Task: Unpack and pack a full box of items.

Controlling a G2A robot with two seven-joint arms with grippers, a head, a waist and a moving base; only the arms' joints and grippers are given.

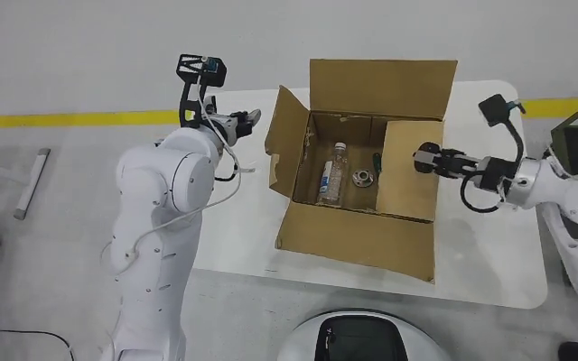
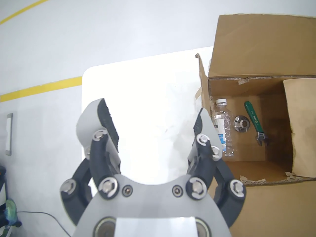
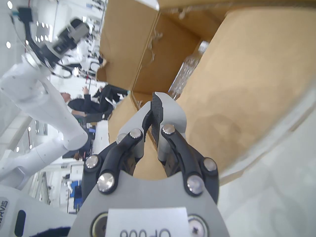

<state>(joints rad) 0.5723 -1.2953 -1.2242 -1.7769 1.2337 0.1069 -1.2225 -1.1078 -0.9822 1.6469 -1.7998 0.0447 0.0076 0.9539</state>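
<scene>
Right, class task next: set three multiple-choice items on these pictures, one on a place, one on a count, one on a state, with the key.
1. Where is the plastic bottle?
A. on the table beside the box
B. in a gripper
C. lying on the floor of the cardboard box

2. How many items lie in the box?
A. three
B. one
C. five

3. How is the left gripper?
A. shut on a flap
B. open and empty
C. shut on the bottle

Key:
1 C: it lies between the box walls, beside the metal fitting.
2 A: bottle, fitting and green-handled wrench.
3 B: its fingers stand apart with nothing between them.
</scene>
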